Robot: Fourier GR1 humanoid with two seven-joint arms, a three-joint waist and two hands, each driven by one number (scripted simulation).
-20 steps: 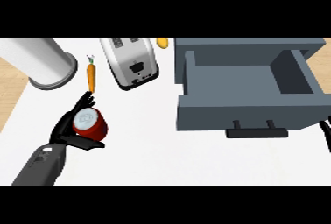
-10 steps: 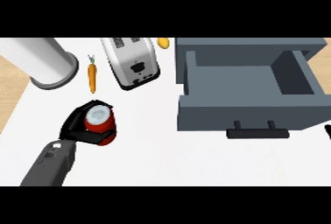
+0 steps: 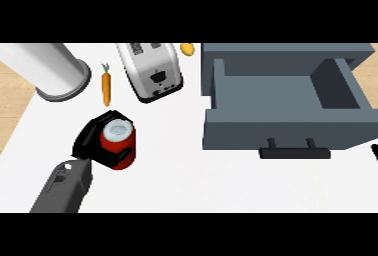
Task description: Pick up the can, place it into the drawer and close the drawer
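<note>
Gripping the red cylindrical can with silver top [image 3: 118,141] at lower left, my left hand [image 3: 90,141] curls round it; the grey open drawer [image 3: 284,131] sits at right.

Red can [image 3: 118,142] upright in hand; grey drawer [image 3: 284,102] open.
</note>
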